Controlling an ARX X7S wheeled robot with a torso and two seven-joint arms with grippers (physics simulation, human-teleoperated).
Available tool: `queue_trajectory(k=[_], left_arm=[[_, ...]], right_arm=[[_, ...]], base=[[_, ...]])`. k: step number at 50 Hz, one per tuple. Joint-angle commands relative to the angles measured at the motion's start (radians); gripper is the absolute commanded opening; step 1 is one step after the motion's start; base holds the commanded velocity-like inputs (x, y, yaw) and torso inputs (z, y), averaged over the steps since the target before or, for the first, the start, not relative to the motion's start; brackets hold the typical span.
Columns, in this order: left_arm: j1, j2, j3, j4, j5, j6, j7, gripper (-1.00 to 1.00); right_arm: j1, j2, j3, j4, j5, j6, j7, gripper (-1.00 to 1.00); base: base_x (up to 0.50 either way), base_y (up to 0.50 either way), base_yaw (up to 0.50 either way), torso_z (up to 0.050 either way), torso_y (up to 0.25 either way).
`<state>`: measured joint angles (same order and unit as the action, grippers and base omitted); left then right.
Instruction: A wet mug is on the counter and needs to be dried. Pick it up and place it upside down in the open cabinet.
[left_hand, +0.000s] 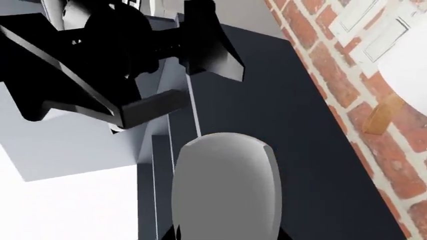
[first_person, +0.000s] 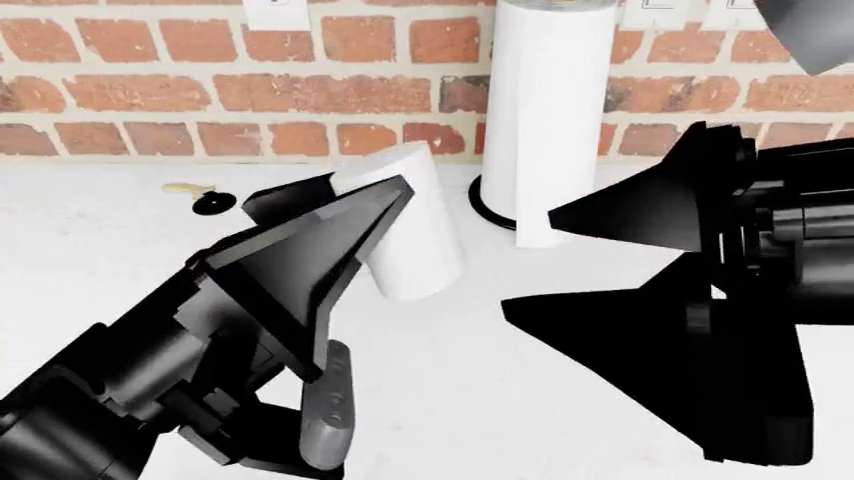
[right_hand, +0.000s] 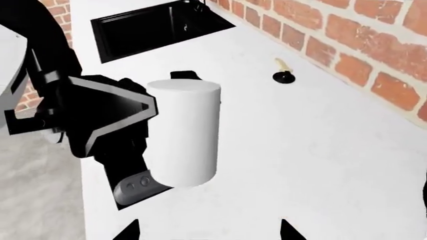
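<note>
In the head view, a tall paper-towel roll on a black round base stands at top centre against the brick wall, just right of the mug. A small black-footed peg sits at left on the counter. A black sink shows at upper left of the right wrist view. No writing is readable. The left gripper clamps the mug, tilted. The right gripper, at right, is spread wide and empty.
</note>
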<state>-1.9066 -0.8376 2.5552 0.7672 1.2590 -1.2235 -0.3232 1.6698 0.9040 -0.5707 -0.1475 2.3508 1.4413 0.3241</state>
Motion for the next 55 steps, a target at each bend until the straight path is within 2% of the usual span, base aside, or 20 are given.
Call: queue_trajectory(k=[1,20,42,43,55], left_arm=[[0.013,0.005,0.003,-0.001,0.094,-0.012,0.017,-1.0],[0.024,0.017,-0.017,0.024,0.183,-0.003,0.078,-1.0],[0.061,0.05,-0.057,0.026,0.218,-0.004,0.11,-1.0],[0.067,0.054,-0.059,0.025,0.221,-0.006,0.111,-1.0],[0.115,0.058,-0.068,-0.009,0.226,-0.012,0.096,-1.0]], right_arm=[[0.016,-0.064,0.0,0.021,-0.028,0.033,-0.057,1.0],[-0.027,-0.149,0.04,-0.017,-0.112,0.013,-0.119,1.0],[-0.134,-0.208,0.078,-0.05,-0.229,-0.012,-0.198,1.0],[-0.14,-0.215,0.082,-0.053,-0.237,-0.016,-0.202,-1.0],[-0.16,-0.225,0.122,-0.078,-0.252,-0.07,-0.218,-1.0]], base=[[0.0,0.0,0.0,0.0,0.0],[0.0,0.0,0.0,0.0,0.001],[0.0,0.0,0.0,0.0,0.0],[0.0,0.0,0.0,0.0,0.0],[0.0,0.0,0.0,0.0,0.001]])
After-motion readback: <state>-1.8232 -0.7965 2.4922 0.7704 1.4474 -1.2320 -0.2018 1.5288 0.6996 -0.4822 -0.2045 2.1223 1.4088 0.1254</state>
